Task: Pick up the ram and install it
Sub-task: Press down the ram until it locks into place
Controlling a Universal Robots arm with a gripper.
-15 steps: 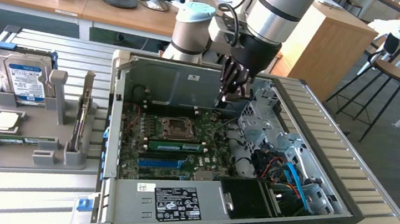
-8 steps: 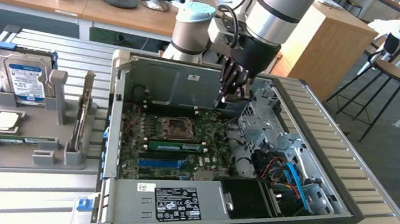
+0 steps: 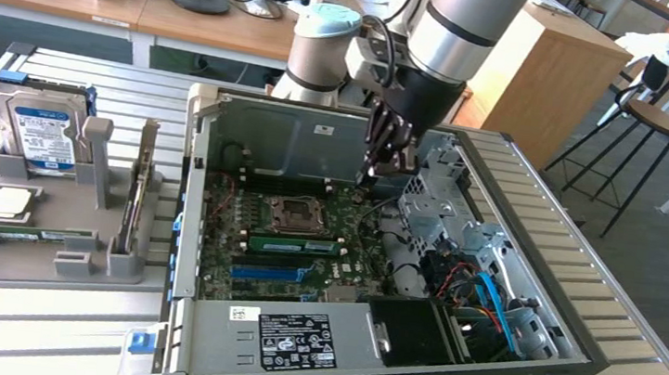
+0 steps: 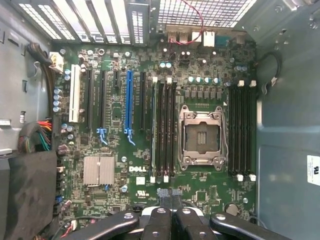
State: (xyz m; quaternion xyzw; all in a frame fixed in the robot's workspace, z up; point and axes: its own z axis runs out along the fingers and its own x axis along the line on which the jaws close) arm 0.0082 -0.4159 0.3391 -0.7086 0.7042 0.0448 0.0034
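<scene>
Your gripper [image 3: 381,166] hangs inside the open case [image 3: 278,130], above the board [image 4: 115,200] and near the socket [image 4: 202,137]. Its jaws are pressed together and I see nothing between them. The ram [image 3: 43,233], as I judge it, is the green stick that lies on its long edge in the grey tray [image 3: 2,269] at the exterior view's left, just beside the processor [image 3: 7,203] and well apart from the gripper. A second green stick [image 3: 291,242] stands in a slot beside the socket; I cannot tell if it belongs to your task. The ram should be light, thin and stiff, but fragile: it probably does not forgive bending or a hard squeeze on the chips. I think you take it best by the two flat faces near the upper edge, at the middle, and leave the contact edge free.
</scene>
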